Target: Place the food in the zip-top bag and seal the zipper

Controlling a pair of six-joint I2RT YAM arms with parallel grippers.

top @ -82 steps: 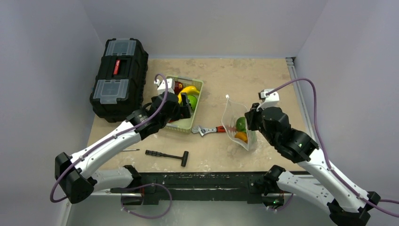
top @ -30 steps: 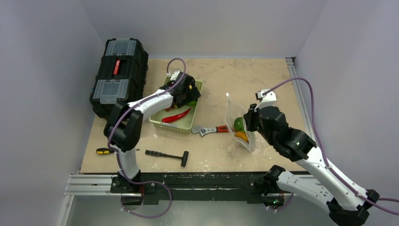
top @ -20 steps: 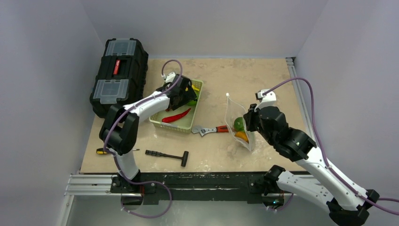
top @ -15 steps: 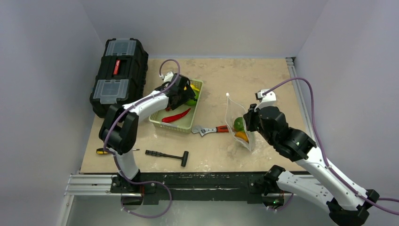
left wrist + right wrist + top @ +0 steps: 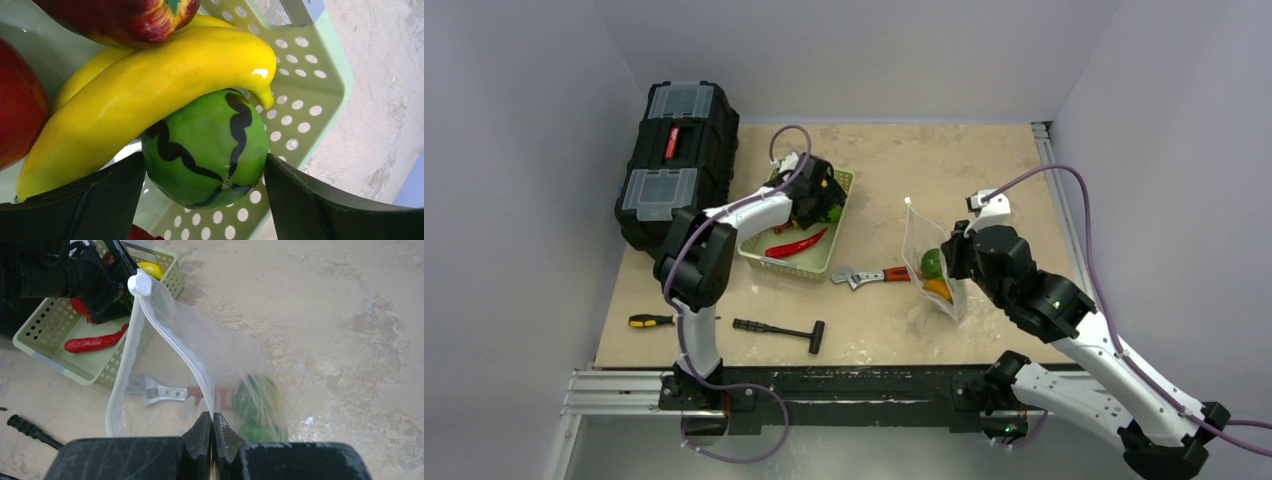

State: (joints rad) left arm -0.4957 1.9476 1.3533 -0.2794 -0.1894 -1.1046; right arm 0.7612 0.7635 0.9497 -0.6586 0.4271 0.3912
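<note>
The left tool (image 5: 205, 157) stood wide inside the pale green basket (image 5: 310, 75), its fingers (image 5: 100, 205) flanking the striped green fruit (image 5: 200, 135) under the yellow banana piece (image 5: 150, 85); whether they pressed it was unclear. The right tool (image 5: 212, 420) pinched the zipper (image 5: 170, 335) of the zip-top bag (image 5: 165, 375), right of the basket, with green food (image 5: 255, 400) inside.

You have one toolbox (image 5: 679, 160), one basket (image 5: 804, 270) and one zip-top bag (image 5: 916, 235) with two food pieces (image 5: 935, 264) inside. Near you lie three tools: one wrench (image 5: 864, 276), one screwdriver (image 5: 649, 321), one T-handle key (image 5: 779, 330).
</note>
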